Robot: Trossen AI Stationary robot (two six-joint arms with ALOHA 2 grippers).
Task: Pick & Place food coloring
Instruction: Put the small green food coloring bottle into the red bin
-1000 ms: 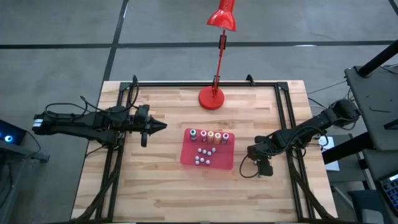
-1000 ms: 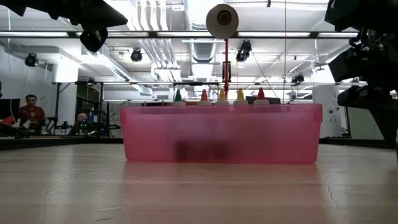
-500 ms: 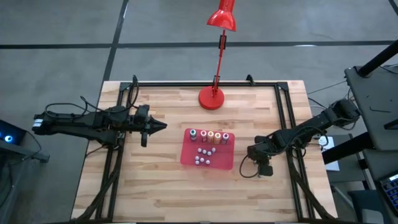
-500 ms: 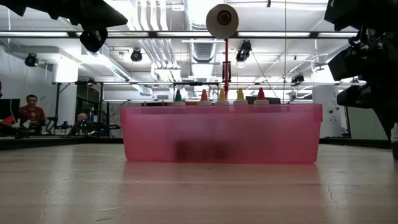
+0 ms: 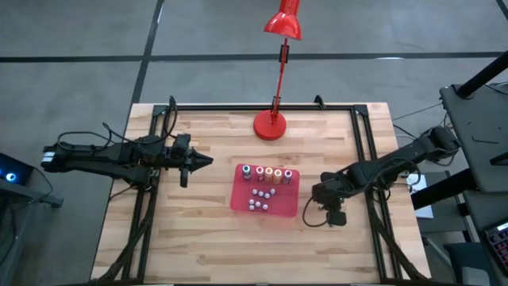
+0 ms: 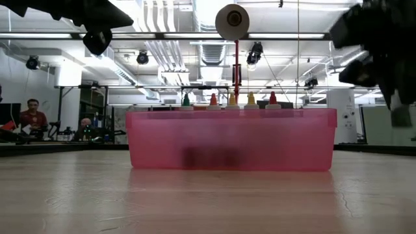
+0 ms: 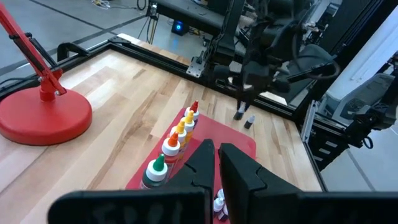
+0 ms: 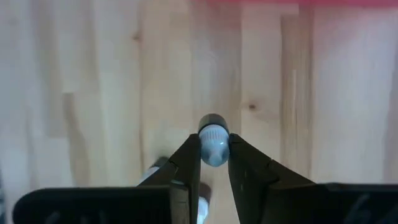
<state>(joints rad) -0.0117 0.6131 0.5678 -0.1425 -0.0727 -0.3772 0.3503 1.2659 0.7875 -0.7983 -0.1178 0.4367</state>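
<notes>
Food coloring bottles (image 5: 267, 174) stand in a row inside the red tray (image 5: 240, 202), smaller bottles (image 5: 259, 199) beside them. Right gripper (image 8: 214, 163), beside the tray, pinches a small dark bottle (image 8: 214, 148). Left gripper (image 7: 216, 163) is closed, empty.

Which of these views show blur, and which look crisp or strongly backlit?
Low view: the right gripper is smeared by motion blur, and bright ceiling lights backlight the translucent red plastic tray. Right wrist view: soft throughout; the small dark bottle with a pale cap between the fingers looks fuzzy. High view: evenly lit and crisp.
</notes>
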